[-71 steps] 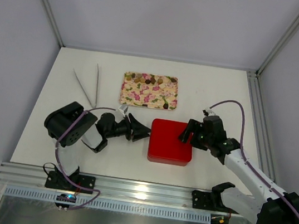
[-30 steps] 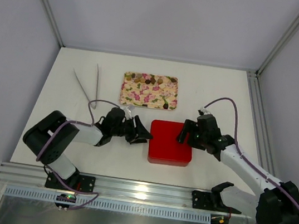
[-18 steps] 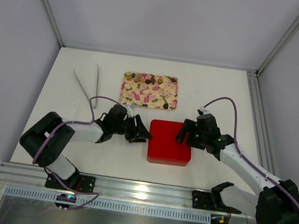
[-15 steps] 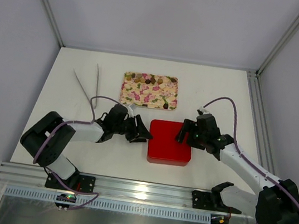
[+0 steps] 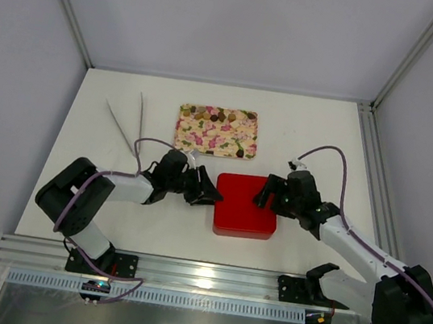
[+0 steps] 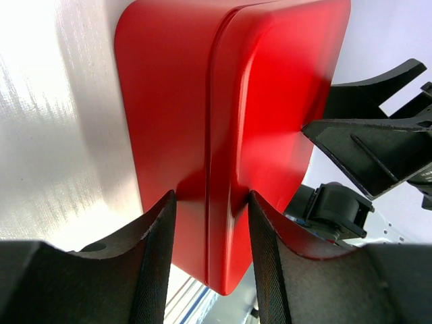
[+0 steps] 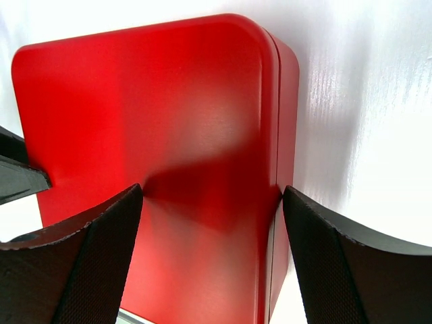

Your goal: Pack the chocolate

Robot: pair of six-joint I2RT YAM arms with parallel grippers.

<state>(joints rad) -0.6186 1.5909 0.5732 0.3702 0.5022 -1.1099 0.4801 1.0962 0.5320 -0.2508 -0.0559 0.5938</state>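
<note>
Nearest the viewer, a ribbed metal rail (image 5: 183, 275) carries the two arm bases at the edge of the matte white table (image 5: 326, 138). Just beyond it sits the red box (image 5: 246, 211), square with rounded corners, its lid on, smooth and glossy.

The left gripper (image 5: 213, 197) reaches in low from the left to the box's left side. Its wrist camera shows what the overhead view cannot. The two black, curved fingers (image 6: 158, 263) stand partly spread astride the rounded edge where lid top meets side wall, with a seam running between them. Whether they pinch that edge or only flank it, I cannot tell.

The right gripper (image 5: 267, 196) is over the box's far right corner. From its wrist camera the textured black fingers (image 7: 337, 263) are spread wide astride the box's right edge, closed on nothing, and a soft shadow lies on the red surface between them. Each wrist view also catches the opposite gripper's dark fingertips at the far rim of the box.

Farther back, and seen only from overhead, lies a rectangular tray (image 5: 216, 137) patterned with pink and cream flowers. The chocolate (image 5: 211, 115), small roundish brown and pale pieces, lies in a row along its far edge, well apart from the box. Left of the tray, two slim white sticks (image 5: 121, 126) lie in a V.
</note>
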